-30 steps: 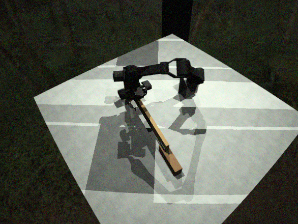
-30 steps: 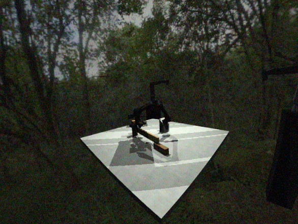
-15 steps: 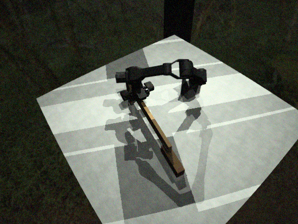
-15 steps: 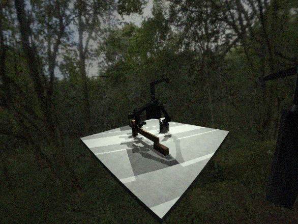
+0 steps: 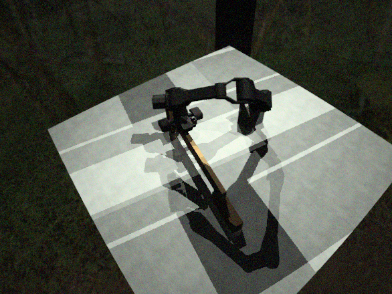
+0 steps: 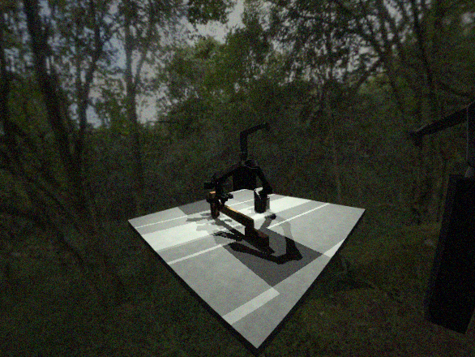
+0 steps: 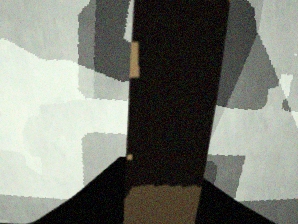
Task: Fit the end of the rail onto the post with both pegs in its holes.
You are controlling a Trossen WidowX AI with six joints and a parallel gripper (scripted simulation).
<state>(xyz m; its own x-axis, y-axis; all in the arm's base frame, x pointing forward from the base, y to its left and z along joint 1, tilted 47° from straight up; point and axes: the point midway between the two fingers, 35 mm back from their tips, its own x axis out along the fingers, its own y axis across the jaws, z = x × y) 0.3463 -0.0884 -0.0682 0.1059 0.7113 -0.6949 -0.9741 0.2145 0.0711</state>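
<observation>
The long wooden rail (image 5: 205, 164) (image 6: 239, 216) (image 7: 175, 100) runs from my gripper down to the low footboard block (image 5: 239, 239) (image 6: 259, 240), where its far end sits. My gripper (image 5: 179, 128) (image 6: 219, 198) is shut on the rail's near end and holds it raised off the table. The short post (image 6: 212, 204) stands right at that end, under the gripper. In the top and exterior views the gripper and deep shadow hide the pegs and the joint. In the wrist view the rail is a dark bar up the middle, with a small tan patch (image 7: 134, 61) at its left edge.
The arm's base (image 5: 250, 110) (image 6: 261, 201) stands behind the rail on the grey and white striped table (image 5: 311, 174) (image 6: 227, 280). Dark grass surrounds the table. A dark pillar (image 5: 235, 25) stands beyond the far corner.
</observation>
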